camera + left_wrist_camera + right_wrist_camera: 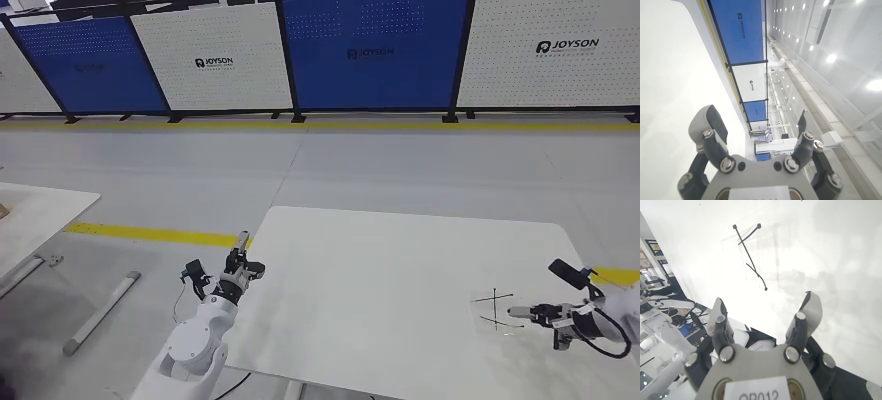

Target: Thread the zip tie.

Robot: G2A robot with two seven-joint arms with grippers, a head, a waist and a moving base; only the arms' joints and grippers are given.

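Spotting three black zip ties [496, 300] on a clear sheet [768, 256] near the right end of the white worktop [400, 260], toward the front edge. Taking the right wrist view for detail:
- long tie [747, 253] running straight across the sheet
- second tie [750, 233] crossing it near the head end, with both heads close together
- third tie [762, 282] crossing it near the tail end, curved, with its head on the side nearest the right hand [763, 296]

Reading all three as flat, loose strands with tails outside the heads, unthreaded.

Logging right hand as open: fingers spread wide, with nothing between the pads and no contact with any tie. Placing it at the worktop's right edge, just beside the sheet, tips aimed at the ties.

Logging left hand [757, 113] as open too, gripping nothing. Placing it at the worktop's left edge near the far corner, well apart from the sheet and ties. Aimed away toward the blue and white pegboard panels [370, 50] at the back of the room.

Noting a yellow floor line [150, 234] beside the worktop's far left corner, plus a second white table [45, 205] off to the left.
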